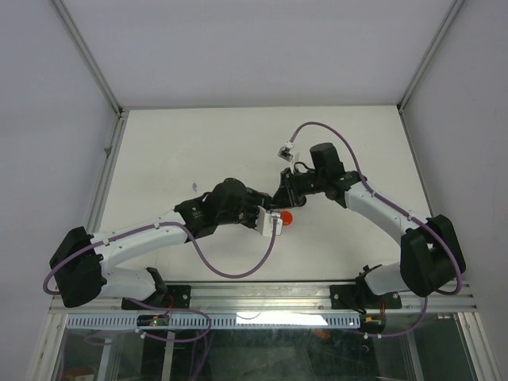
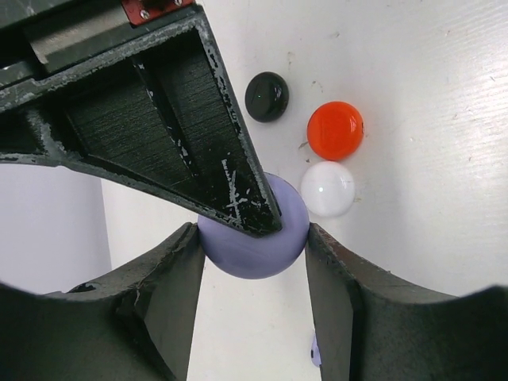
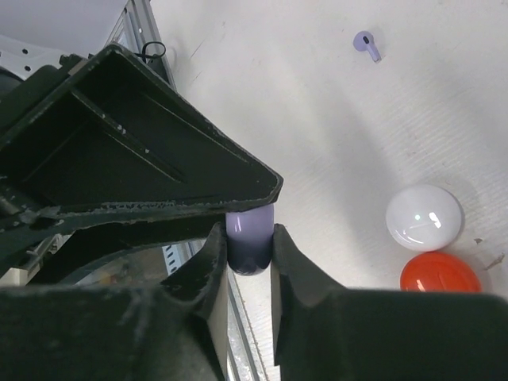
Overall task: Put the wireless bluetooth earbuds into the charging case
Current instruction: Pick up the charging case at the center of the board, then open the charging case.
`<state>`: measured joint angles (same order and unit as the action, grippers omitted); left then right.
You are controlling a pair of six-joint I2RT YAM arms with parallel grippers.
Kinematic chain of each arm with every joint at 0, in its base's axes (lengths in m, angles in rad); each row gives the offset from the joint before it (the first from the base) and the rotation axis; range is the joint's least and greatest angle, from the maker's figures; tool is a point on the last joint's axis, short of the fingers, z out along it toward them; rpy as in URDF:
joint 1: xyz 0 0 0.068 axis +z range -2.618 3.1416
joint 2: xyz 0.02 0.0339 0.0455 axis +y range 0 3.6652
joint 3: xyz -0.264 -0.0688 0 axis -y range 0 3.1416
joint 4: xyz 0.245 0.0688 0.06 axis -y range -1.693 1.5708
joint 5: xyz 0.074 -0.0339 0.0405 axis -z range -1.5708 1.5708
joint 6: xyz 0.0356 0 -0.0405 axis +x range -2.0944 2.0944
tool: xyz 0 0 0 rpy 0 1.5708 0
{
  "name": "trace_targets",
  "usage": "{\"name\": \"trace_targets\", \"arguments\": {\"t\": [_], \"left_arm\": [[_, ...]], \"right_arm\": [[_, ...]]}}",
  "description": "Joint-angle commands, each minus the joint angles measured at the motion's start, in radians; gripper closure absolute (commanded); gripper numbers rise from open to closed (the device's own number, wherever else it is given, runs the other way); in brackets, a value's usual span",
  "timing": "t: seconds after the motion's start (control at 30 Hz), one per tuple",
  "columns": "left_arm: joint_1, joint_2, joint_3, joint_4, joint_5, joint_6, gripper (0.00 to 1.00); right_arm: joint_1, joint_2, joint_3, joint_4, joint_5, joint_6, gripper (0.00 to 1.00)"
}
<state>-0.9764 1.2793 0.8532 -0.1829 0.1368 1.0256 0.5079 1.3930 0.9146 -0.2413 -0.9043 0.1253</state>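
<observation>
Purple stemmed plastic earbud is lying loose on the white table, beyond our jaws, seemingly nearer our left arm. We are clamping the round lilac case in the part-open left gripper and pinching its edge with the right gripper, closed tight.

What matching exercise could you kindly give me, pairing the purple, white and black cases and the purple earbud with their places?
1. purple case
2. white case
3. black case
4. purple earbud

A. lies by itself on the table, well apart from the cases
B. sits between the red case and the held case
C. held by the left gripper and right gripper
D. next to the red case, touching nothing

Pairs: 1-C, 2-B, 3-D, 4-A
</observation>
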Motion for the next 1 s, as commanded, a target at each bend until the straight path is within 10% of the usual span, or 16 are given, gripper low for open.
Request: {"name": "trace_targets", "arguments": {"t": [0.0, 0.53, 0.97], "left_arm": [[-0.011, -0.047, -0.024, 0.079, 0.017, -0.004, 0.47], [-0.001, -0.194, -0.196, 0.439, -0.157, -0.431, 0.34], [0.197, -0.353, -0.300, 0.688, 0.136, -0.956, 0.35]], "right_arm": [[0.009, -0.024, 0.030, 0.040, -0.059, -0.045, 0.99], [0.006, -0.265, -0.248, 0.612, 0.107, -0.004, 1.00], [0.008, -0.278, -0.487, 1.308, 0.245, 0.138, 1.00]]}}
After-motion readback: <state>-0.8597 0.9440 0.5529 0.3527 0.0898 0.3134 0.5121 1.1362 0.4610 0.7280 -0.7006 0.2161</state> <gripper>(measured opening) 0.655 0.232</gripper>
